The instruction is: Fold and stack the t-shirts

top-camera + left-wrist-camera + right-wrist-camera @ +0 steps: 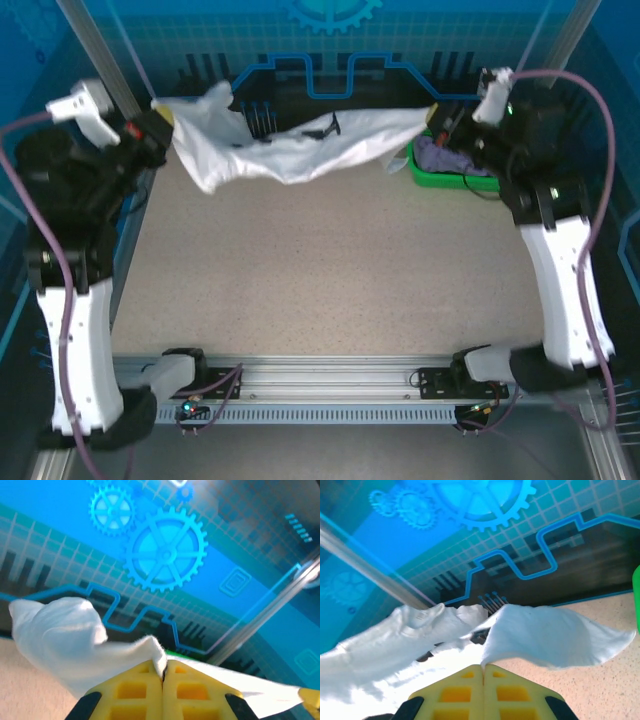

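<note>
A white t-shirt with small black prints hangs stretched in the air across the back of the table, sagging in the middle. My left gripper is shut on its left end, and the yellow fingers pinch a fold of white t-shirt cloth. My right gripper is shut on the right end; the white t-shirt cloth rises from between its closed yellow fingers. A pale lavender t-shirt lies bunched in the green basket at the back right.
The speckled beige table lies beneath the hanging shirt. A blue printed backdrop closes off the rear. Metal frame posts stand at the back corners, and a rail runs along the near edge between the arm bases.
</note>
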`<state>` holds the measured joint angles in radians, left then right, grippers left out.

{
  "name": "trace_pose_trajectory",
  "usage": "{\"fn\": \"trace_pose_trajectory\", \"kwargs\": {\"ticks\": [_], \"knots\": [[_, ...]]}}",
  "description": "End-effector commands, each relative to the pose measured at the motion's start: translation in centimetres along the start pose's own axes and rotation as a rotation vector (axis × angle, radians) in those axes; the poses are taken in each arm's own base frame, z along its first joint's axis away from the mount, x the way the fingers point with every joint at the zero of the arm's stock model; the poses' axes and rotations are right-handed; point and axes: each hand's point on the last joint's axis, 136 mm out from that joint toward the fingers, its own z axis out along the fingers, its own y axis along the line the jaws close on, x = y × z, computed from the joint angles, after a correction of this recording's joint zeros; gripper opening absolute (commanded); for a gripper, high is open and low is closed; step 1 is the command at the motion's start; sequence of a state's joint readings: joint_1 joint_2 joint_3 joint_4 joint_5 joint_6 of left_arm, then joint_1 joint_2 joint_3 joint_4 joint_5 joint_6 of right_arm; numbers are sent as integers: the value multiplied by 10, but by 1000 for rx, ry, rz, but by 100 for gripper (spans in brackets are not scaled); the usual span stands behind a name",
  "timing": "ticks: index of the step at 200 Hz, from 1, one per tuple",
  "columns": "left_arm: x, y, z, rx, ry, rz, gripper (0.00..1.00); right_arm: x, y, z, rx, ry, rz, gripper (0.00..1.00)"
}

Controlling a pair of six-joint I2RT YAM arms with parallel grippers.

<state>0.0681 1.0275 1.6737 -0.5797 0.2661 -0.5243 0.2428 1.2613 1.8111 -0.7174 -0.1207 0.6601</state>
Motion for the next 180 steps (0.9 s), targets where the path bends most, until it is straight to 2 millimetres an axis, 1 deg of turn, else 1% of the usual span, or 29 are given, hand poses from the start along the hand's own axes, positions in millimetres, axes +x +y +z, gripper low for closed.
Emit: {"fn": "trace_pose_trajectory", "kwargs": {"ticks": [1, 6, 16, 24, 28, 35, 42, 48, 49, 53, 59, 63, 67, 73, 81, 85, 88, 92, 108, 112, 116, 125, 129, 134, 140, 151, 163, 173, 180], "knots": [[103, 72, 15, -142, 256, -146, 2, 77, -45, 33, 86, 187, -16, 0], [122, 84, 7, -174, 285, -168, 5, 96, -56, 33, 107, 224, -7, 0], [159, 110, -10, -258, 336, -206, 14, 136, -77, 34, 140, 310, 3, 0], [179, 122, -22, -300, 373, -212, 25, 168, -99, 33, 196, 381, 19, 0], [191, 129, -28, -330, 395, -220, 29, 184, -111, 32, 229, 416, 29, 0], [209, 142, -39, -384, 429, -241, 32, 211, -130, 29, 274, 473, 44, 0], [224, 152, -49, -430, 461, -262, 32, 238, -151, 25, 331, 533, 57, 0], [234, 159, -57, -469, 478, -280, 33, 258, -170, 18, 399, 575, 72, 0], [235, 160, -58, -475, 480, -283, 33, 264, -175, 17, 413, 589, 74, 0], [238, 163, -62, -495, 479, -290, 38, 274, -185, 11, 452, 612, 84, 0], [239, 167, -69, -523, 463, -298, 42, 287, -195, 4, 484, 639, 99, 0], [238, 169, -73, -539, 444, -294, 43, 290, -197, 2, 485, 643, 107, 0], [235, 171, -76, -556, 418, -289, 44, 300, -203, -3, 496, 659, 114, 0], [228, 175, -80, -579, 379, -272, 45, 303, -204, -8, 496, 649, 121, 0], [220, 177, -81, -601, 338, -260, 47, 303, -204, -12, 485, 612, 136, 0], [217, 177, -79, -600, 328, -257, 48, 302, -203, -14, 481, 588, 142, 4], [215, 177, -76, -598, 325, -256, 48, 300, -203, -15, 480, 567, 145, 9], [213, 177, -72, -595, 329, -258, 49, 296, -203, -17, 480, 538, 151, 13], [213, 176, -46, -574, 381, -297, 48, 285, -202, -29, 491, 429, 193, 17], [214, 176, -39, -566, 397, -307, 48, 283, -203, -32, 497, 408, 203, 21], [215, 177, -31, -560, 411, -317, 47, 281, -204, -34, 506, 387, 213, 28], [216, 179, -16, -545, 436, -336, 46, 276, -210, -41, 543, 342, 228, 46], [217, 180, -9, -542, 448, -342, 46, 274, -213, -45, 568, 324, 231, 52], [218, 182, 0, -541, 468, -346, 46, 270, -218, -49, 604, 305, 228, 57], [218, 185, 9, -549, 488, -344, 46, 265, -222, -51, 636, 285, 219, 61], [220, 192, 25, -572, 530, -327, 50, 257, -225, -47, 655, 273, 188, 64], [224, 198, 42, -598, 577, -294, 53, 250, -224, -37, 660, 284, 168, 64], [230, 200, 57, -611, 617, -258, 56, 247, -218, -19, 622, 313, 142, 64], [238, 199, 68, -619, 656, -223, 58, 246, -214, -6, 604, 344, 124, 63]]}}
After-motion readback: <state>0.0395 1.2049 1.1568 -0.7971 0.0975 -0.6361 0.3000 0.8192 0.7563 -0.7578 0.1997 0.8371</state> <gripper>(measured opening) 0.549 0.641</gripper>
